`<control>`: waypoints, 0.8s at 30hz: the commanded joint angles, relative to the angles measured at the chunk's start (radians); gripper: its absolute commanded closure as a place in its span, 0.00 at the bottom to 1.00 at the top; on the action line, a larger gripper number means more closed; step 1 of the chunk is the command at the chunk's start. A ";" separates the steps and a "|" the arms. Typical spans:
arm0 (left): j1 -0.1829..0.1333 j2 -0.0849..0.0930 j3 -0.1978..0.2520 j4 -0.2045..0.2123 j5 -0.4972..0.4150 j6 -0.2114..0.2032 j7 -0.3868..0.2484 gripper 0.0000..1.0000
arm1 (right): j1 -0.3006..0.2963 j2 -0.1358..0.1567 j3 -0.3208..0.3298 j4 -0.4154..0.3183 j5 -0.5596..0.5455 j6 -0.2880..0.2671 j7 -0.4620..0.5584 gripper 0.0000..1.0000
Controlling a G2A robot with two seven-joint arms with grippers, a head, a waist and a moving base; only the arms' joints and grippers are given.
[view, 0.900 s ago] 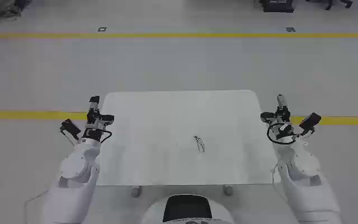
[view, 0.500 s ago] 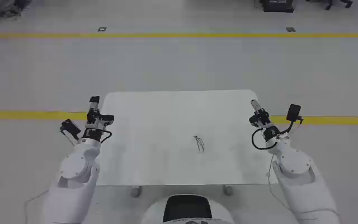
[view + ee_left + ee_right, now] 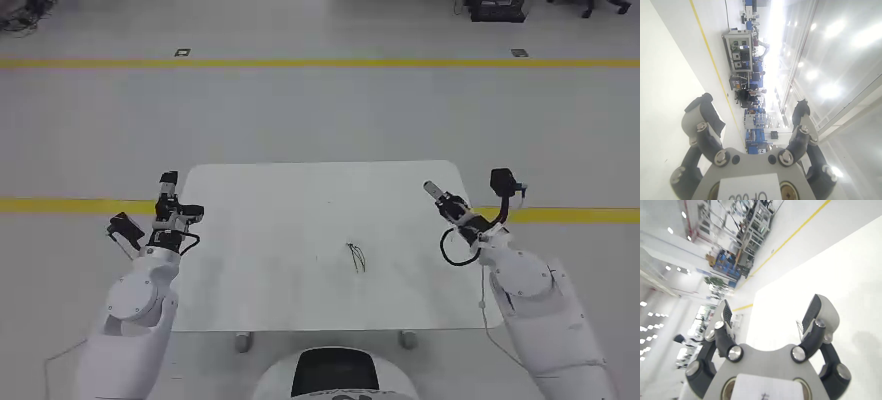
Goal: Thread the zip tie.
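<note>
- The zip tie (image 3: 355, 256) lies flat on the white table (image 3: 300, 190). It is a thin dark loop slightly right of the middle, toward the robot's side, and touches neither arm.
- In the top view the left gripper (image 3: 167, 181) hangs just beside the table's left edge. It points away from the robot and is well apart from the zip tie.
- The left wrist view adds what the top view cannot. Its two fingers (image 3: 702, 109) stand spread wide and released, with nothing between them. The tabletop runs along one side, and a yellow floor line (image 3: 711, 56) stretches beyond.
- The right gripper (image 3: 433, 188) is over the table's far right part, near the right edge. It angles inward toward the far left and is apart from the zip tie.
- From the top its fingers read as one pale grey tip. The right wrist view shows the ribbed pads (image 3: 811, 311) parted wide and holding nothing, with bare tabletop beneath them.
</note>
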 commanded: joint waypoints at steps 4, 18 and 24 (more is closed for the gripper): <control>0.000 0.000 0.000 0.000 0.000 0.000 0.000 0.00 | 0.032 0.009 -0.043 -0.006 -0.140 -0.026 0.135 0.00; 0.000 0.000 0.000 0.000 0.000 0.000 0.000 0.00 | 0.032 0.013 -0.046 -0.001 -0.176 -0.057 0.169 0.00; 0.000 0.000 0.000 0.000 0.000 0.000 0.000 0.00 | 0.039 0.015 -0.050 -0.010 -0.198 -0.068 0.181 0.00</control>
